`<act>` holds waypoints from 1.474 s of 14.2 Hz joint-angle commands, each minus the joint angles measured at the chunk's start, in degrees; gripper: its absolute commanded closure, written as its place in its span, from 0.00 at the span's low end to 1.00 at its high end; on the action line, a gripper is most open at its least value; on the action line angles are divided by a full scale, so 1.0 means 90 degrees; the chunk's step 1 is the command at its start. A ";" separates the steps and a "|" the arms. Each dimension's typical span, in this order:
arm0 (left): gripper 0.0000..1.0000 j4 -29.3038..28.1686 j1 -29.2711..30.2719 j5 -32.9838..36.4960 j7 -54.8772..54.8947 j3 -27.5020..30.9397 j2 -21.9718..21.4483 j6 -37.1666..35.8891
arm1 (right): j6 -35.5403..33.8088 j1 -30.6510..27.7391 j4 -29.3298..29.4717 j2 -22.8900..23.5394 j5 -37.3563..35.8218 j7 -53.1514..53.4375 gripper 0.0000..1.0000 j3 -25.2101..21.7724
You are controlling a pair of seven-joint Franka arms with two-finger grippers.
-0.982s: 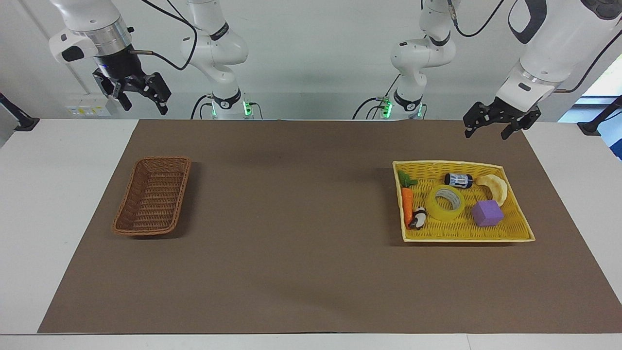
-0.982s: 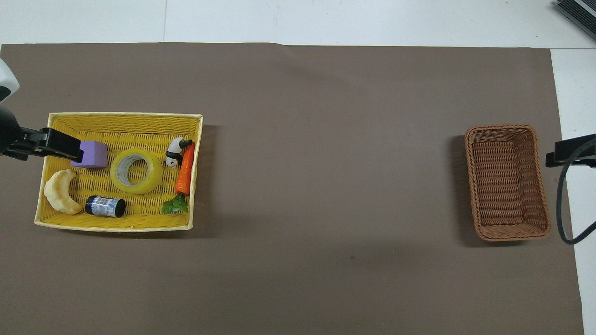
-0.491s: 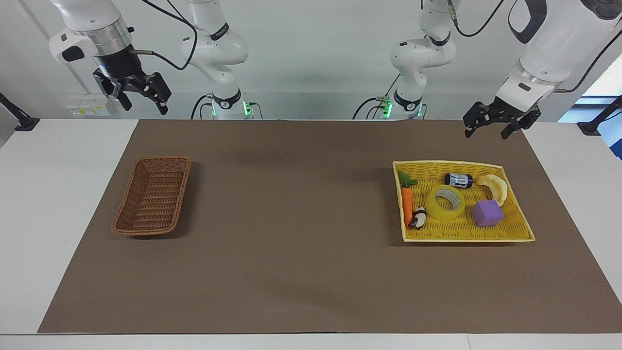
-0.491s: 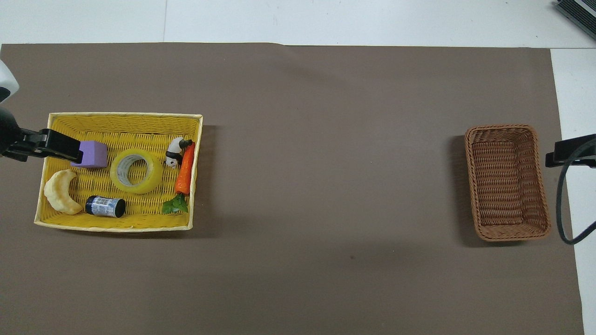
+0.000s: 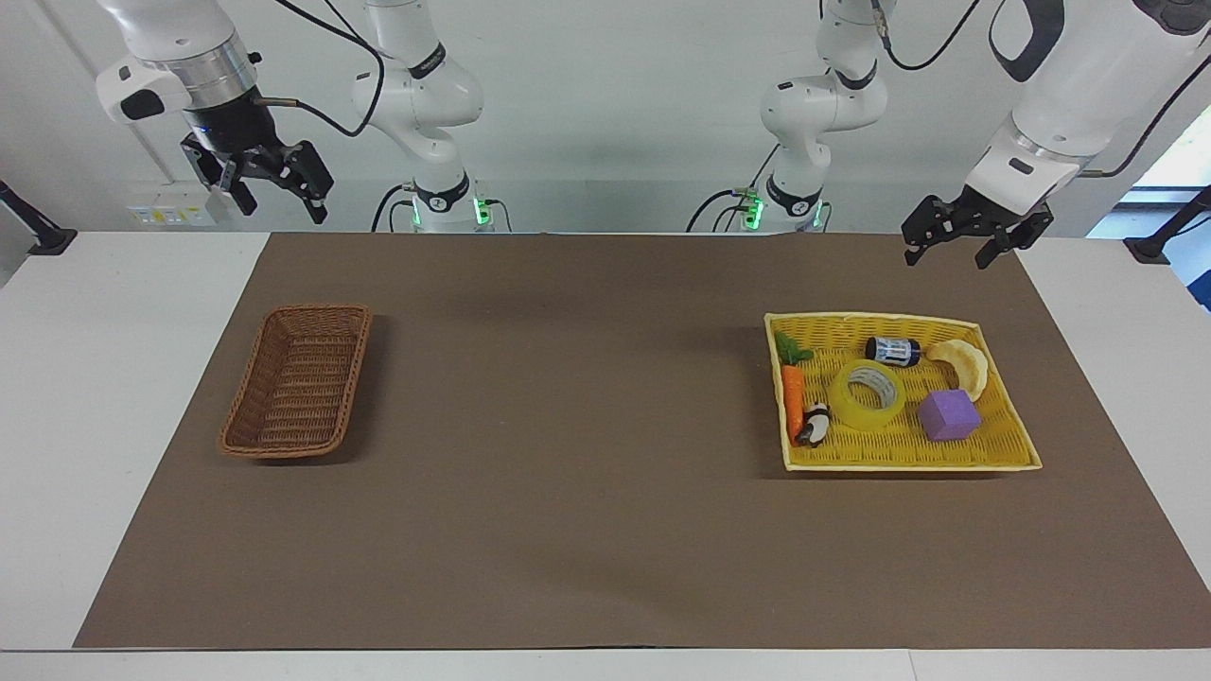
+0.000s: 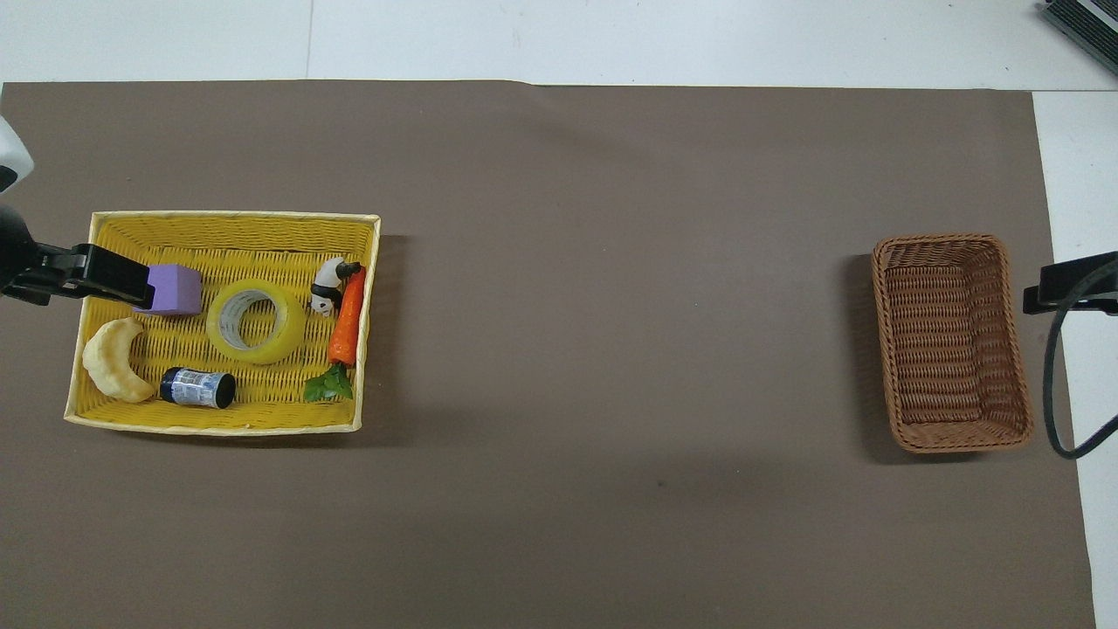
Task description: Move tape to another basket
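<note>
Yellow translucent tape [image 5: 868, 393], a wide roll with a pale core, lies flat in the bright-yellow woven tray [image 5: 1003, 459] between an orange toy carrot [image 5: 793, 400] and a purple foam cube [image 5: 948, 415]. Since a second ago nothing in the tray has shifted; the left gripper [image 5: 963, 243], jaws spread wide, has barely drifted, high over the bench's brown mat [image 5: 568, 530], so the pickup is not begun. The dark-brown wicker basket [image 5: 297, 380] sits empty at the right arm's end, where the right gripper [image 5: 270, 187] waits raised, jaws apart.
</note>
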 commanded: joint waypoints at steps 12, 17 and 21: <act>0.00 -0.1432 0.0016 -0.0043 0.0151 0.0039 -0.0567 0.0917 | -0.0018 -0.0073 -0.0108 -0.0117 0.0120 -0.0143 0.00 0.0041; 0.00 -0.2184 0.0318 -0.0043 0.0999 0.0049 -0.0636 0.1688 | -0.0018 -0.0073 -0.0108 -0.0117 0.0120 -0.0153 0.00 0.0041; 0.00 -0.2673 0.0572 -0.0043 0.1986 0.0049 -0.0549 0.2235 | -0.0018 -0.0073 -0.0108 -0.0117 0.0120 -0.0143 0.00 0.0041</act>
